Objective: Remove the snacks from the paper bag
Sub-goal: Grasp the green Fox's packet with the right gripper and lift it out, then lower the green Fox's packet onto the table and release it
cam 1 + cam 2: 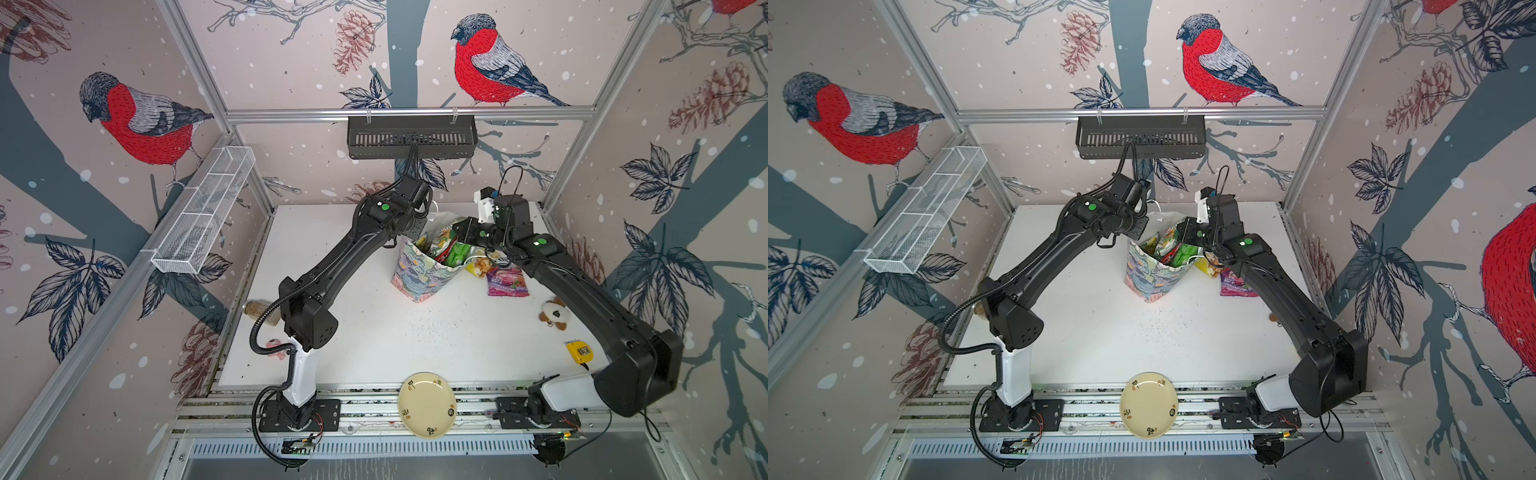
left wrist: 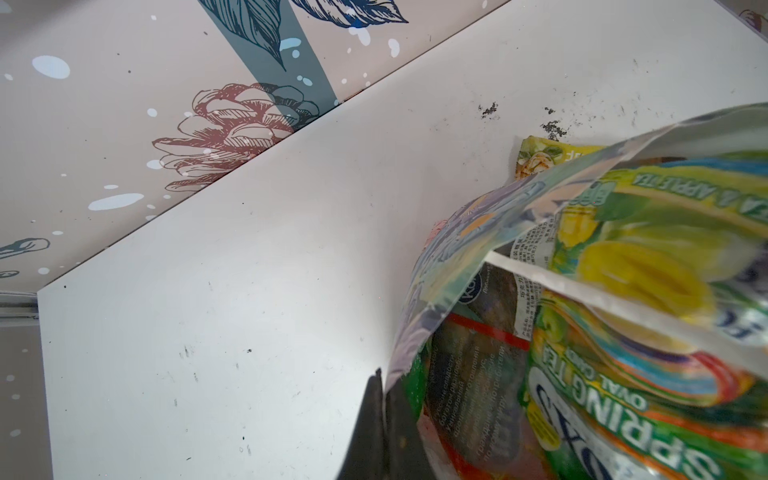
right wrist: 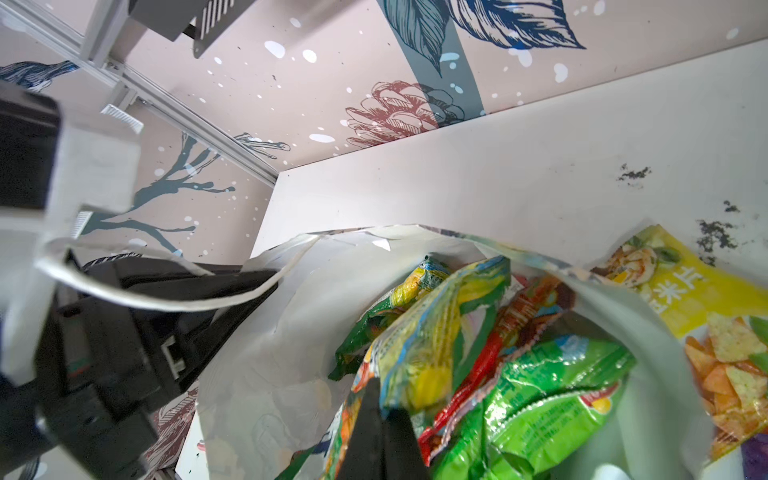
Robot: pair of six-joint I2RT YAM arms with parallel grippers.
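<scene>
The big white tabletop (image 1: 374, 332) fills the middle of both top views. The small upright paper bag with the pastel floral print (image 1: 419, 274) stands on it a bit above and right of centre, mouth open and leaning a little.

The bag is nowhere near empty. In the right wrist view a glossy green-and-yellow FOX'S packet (image 3: 424, 332), a crinkled red packet (image 3: 509, 330) and a bright green packet (image 3: 552, 395) are all crammed in the mouth. Two snacks are already out, lying on the table just right of the bag: a yellow chip packet (image 1: 478, 266) and, lower right of that, a purple packet (image 1: 507, 282).

The left gripper (image 2: 384, 376) shows at the bottom centre of its wrist view, jaws clenched on the bag's rim, so it's basically the anchor. The right gripper (image 3: 384, 392), bottom centre of its own view, is down in the bag's mouth, jaws pinched together on what looks like the lower edge of the FOX'S packet.

My read: the grab on the next snack is made and the pull-out comes next. That calls for lifting straight up out of the mouth, then swinging toward the right of the frame where the others lie. The left grip has to hold so the bag doesn't tip or ride along. The red packet is jammed right against the FOX'S packet, so it might get dragged up too.
</scene>
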